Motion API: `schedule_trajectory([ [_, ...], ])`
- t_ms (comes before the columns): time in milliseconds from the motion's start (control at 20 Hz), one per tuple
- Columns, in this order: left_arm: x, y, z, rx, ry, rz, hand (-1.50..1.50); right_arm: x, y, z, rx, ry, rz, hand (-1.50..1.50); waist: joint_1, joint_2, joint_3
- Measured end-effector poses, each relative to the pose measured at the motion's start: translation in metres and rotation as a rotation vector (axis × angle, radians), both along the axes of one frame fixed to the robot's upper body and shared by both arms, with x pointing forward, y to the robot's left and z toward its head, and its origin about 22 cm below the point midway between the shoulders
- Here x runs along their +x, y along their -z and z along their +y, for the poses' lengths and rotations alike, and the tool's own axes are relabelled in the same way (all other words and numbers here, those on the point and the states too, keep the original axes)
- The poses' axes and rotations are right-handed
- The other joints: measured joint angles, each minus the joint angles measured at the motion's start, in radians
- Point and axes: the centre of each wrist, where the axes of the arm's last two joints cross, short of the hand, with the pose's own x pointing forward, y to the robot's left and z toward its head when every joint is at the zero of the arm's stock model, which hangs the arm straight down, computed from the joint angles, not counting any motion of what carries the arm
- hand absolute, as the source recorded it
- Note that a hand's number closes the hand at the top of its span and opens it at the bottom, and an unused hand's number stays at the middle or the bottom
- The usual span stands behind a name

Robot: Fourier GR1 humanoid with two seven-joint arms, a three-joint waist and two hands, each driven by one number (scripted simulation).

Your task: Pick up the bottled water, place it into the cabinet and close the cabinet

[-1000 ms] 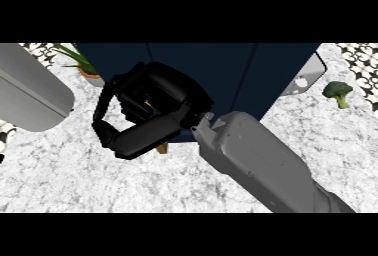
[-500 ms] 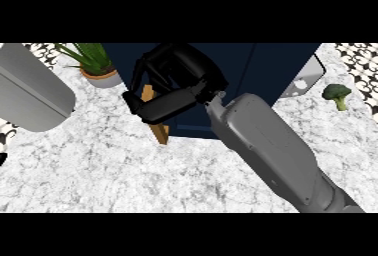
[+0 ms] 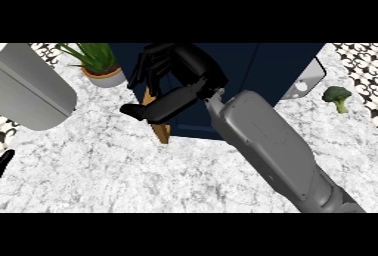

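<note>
1. The left hand (image 3: 4, 162) barely shows at the worktop's left edge, its state untellable.
2. The right hand (image 3: 177, 75), released and grasping nothing, meets the ajar cabinet door (image 3: 162, 131); sliding off could leave it open.
3. The bottled water is unseen, presumably inside the cabinet (image 3: 258, 65).

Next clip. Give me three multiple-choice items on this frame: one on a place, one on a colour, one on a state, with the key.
1. Where is the broccoli?
A) on the counter, right of the cabinet
B) on a plate
C) inside a bowl

2. What colour is the cabinet's front?
A) white
B) dark blue
C) red

3. The bottled water is:
A) standing beside the broccoli
B) lying at the counter's front edge
C) nowhere in view

Key: 1 A, the broccoli sits on the marble counter right of the cabinet. 2 B, the front is plainly dark blue. 3 C, no bottle shows anywhere; the right hand is up at the cabinet's front.
</note>
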Motion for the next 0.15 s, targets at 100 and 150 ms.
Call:
schedule_trajectory([
  [100, 0.002, -0.0015, -0.0003, 0.001, 0.003, -0.002, -1.5, 0.0007, -0.0006, 0.0002, -0.005, -0.001, -0.007, -1.5, -0.001, 0.001, -0.002],
  [150, 0.0034, -0.0013, -0.0019, 0.0, 0.002, -0.004, -1.5, 0.0011, -0.0002, 0.0012, -0.004, 0.003, -0.015, -1.5, -0.001, 0.001, -0.002],
])
